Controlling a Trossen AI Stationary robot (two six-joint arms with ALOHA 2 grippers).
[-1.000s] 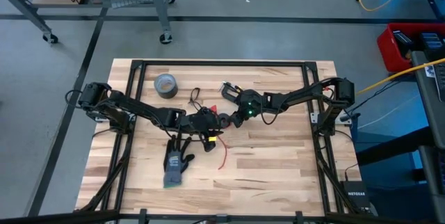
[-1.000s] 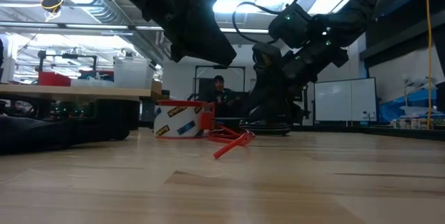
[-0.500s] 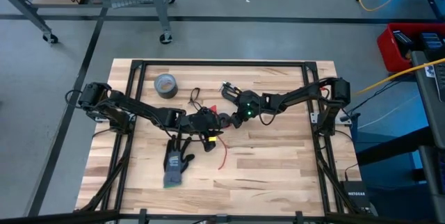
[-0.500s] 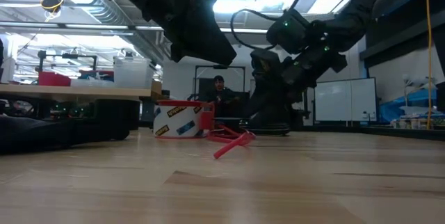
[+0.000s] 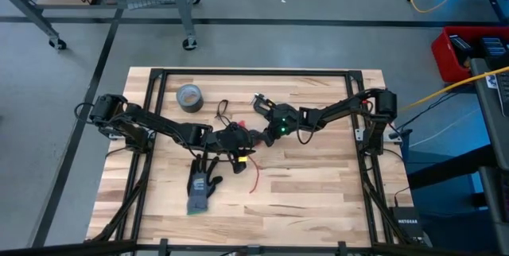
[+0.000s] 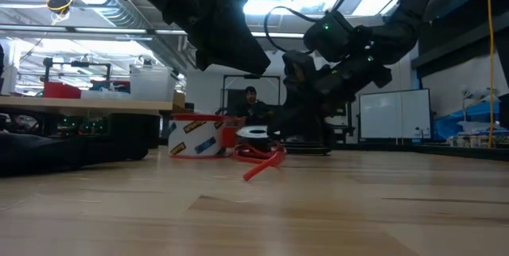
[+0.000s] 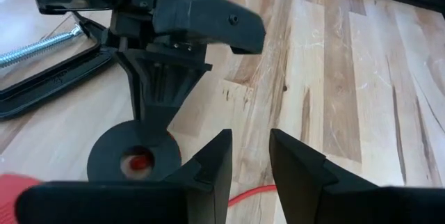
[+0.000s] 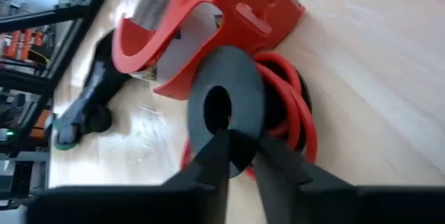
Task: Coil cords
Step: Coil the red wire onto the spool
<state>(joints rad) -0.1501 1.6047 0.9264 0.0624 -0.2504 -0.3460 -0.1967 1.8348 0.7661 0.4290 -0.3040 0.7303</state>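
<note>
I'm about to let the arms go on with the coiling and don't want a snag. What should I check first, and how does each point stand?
1. Right gripper holds the disc: ok, it pinches the rim.
2. Red cord wound at the disc: ok, several loops lie against it.
3. Whole red cord gathered: not ok, a tail lies loose on the table.
4. Left gripper free to help: ok, fingers open, nothing between them.
5. Black cord coiled: not ok, it lies loose, untouched.
6. Dispenser clear of the loops: cannot tell.
</note>
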